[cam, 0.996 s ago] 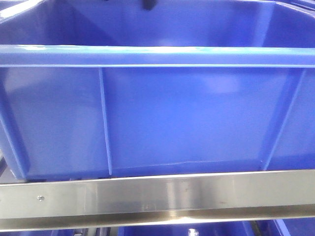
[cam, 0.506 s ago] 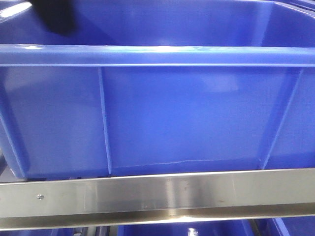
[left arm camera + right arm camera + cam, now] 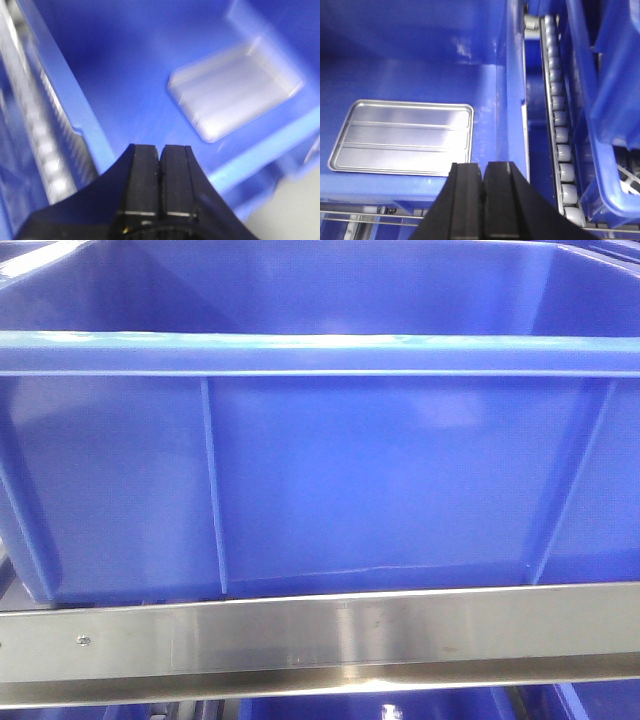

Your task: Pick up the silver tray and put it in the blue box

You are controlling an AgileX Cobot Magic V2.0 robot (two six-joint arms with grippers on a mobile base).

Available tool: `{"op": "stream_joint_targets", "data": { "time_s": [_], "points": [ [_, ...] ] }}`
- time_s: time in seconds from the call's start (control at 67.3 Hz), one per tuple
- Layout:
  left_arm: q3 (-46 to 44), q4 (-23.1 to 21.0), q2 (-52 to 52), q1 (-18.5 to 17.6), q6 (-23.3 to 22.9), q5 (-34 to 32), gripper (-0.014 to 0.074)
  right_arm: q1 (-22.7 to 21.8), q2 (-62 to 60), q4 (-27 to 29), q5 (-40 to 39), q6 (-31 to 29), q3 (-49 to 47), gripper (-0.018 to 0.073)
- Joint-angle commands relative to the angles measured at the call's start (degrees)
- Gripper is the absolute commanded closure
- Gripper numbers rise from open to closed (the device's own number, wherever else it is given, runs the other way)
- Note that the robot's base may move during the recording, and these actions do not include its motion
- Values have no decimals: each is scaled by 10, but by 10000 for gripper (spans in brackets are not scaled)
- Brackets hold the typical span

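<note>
Silver tray [image 3: 402, 138] lying flat on floor of blue box [image 3: 420, 60], apart from both arms. Left gripper [image 3: 160, 155] and right gripper [image 3: 483, 172] pressed together, holding nothing. Best withdrawn straight up, clear of the rim. Dark shape seen earlier at front view's top-left now gone.

Your left wrist view is motion-blurred; the silver tray [image 3: 402, 138] glares brightly, and the blue box [image 3: 320, 470] looks unevenly lit.
</note>
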Motion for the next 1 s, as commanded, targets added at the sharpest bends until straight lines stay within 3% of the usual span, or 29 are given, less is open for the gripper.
{"op": "stream_joint_targets", "data": {
  "time_s": [0.0, 0.312, 0.803, 0.892, 0.981],
  "points": [
    [28, 17, -47, -3, 0, -65, 701, 0, -47, -11, -64, -1, 19, 508],
    [100, 2, -158, -3, 0, -77, 701, 0, -180, -11, -150, -3, 140, 508],
    [101, -4, -156, -3, 0, -78, 701, 0, -178, -11, -152, -3, 146, 508],
    [112, -31, -161, -1, 0, -75, 701, 0, -178, -11, -152, -3, 146, 508],
    [132, -80, -185, 30, 10, -84, 701, 0, -178, -11, -152, -3, 146, 508]
  ]
}}
